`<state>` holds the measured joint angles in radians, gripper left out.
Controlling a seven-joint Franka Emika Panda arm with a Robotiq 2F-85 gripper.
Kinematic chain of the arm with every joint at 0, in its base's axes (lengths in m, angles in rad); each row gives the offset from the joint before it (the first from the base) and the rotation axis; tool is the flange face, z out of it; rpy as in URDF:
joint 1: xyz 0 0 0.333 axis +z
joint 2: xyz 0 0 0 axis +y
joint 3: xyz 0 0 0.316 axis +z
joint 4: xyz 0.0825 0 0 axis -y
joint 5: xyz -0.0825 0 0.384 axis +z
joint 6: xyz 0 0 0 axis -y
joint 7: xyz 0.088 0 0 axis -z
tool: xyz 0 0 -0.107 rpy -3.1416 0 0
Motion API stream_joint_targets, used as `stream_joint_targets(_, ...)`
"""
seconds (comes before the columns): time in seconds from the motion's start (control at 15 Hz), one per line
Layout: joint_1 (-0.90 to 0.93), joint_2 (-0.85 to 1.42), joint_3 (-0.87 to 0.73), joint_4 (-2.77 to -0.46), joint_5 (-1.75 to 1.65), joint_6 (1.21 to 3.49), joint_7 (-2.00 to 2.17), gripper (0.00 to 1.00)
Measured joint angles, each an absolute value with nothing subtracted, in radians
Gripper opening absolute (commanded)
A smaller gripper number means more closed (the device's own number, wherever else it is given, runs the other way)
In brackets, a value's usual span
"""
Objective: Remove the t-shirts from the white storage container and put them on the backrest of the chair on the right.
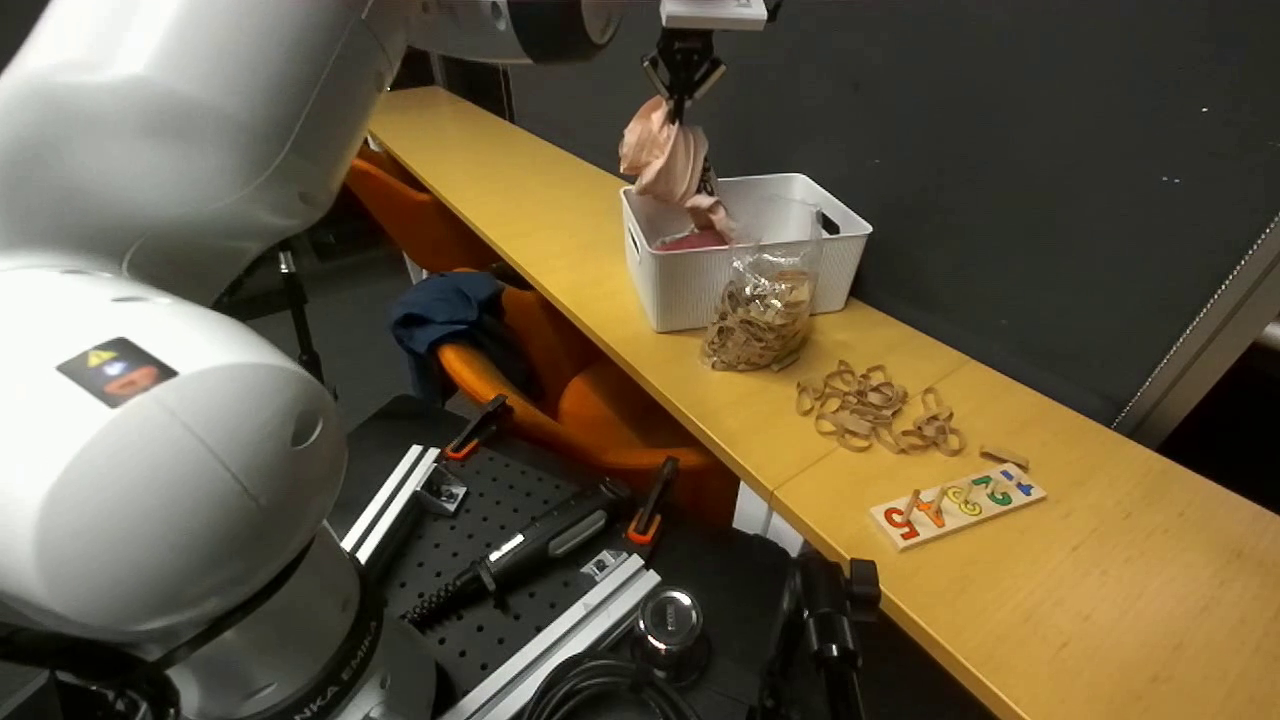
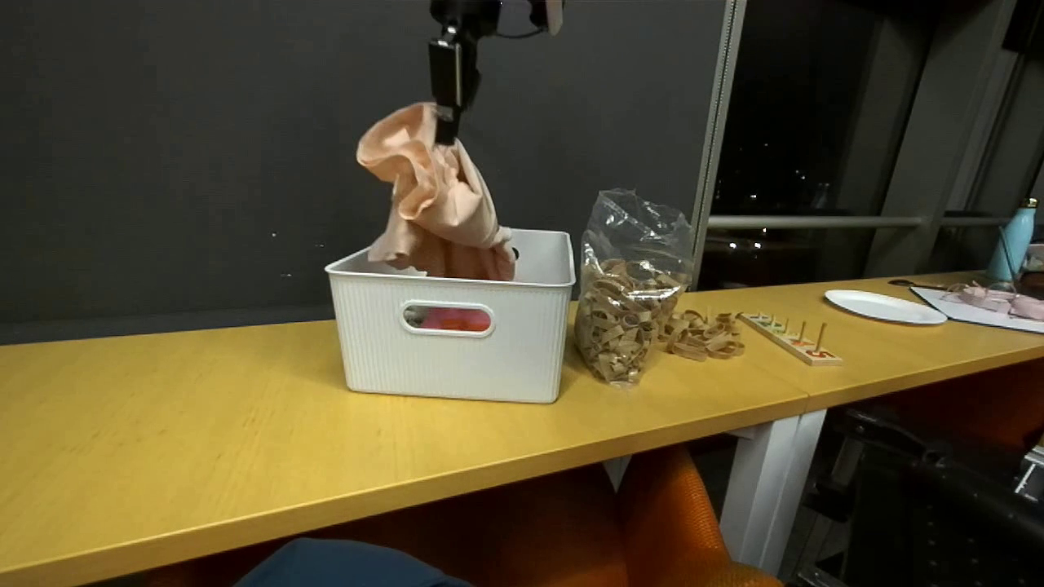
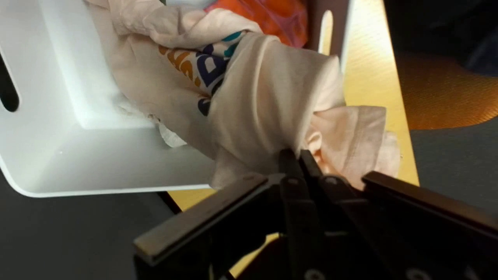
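The gripper (image 3: 298, 155), jaws nearly together, pinches a bunched fold of the pink t-shirt (image 2: 436, 200), presumably so the soft cloth won't slip. The shirt hangs partly above, partly inside the white storage container (image 2: 449, 363), likely held high to bring its tail past the rim (more lift looks necessary). A red-orange item (image 3: 278, 17) lies inside, perhaps another shirt. A dark blue cloth (image 1: 445, 305) drapes over an orange chair (image 1: 610, 410); which chair counts as right-hand is unclear.

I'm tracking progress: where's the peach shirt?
In an exterior view, the shirt hangs from the pincer into the white container, left of the clear bag.
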<state>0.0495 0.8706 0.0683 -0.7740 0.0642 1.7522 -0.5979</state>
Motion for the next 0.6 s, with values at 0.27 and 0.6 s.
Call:
stream_joint_targets(0.27,0.105,0.733,0.095,-0.929,0.072,1.719,-0.594,0.01)
stream_joint_targets(0.6,0.133,0.595,0.119,-1.184,0.108,1.795,-0.567,0.01)
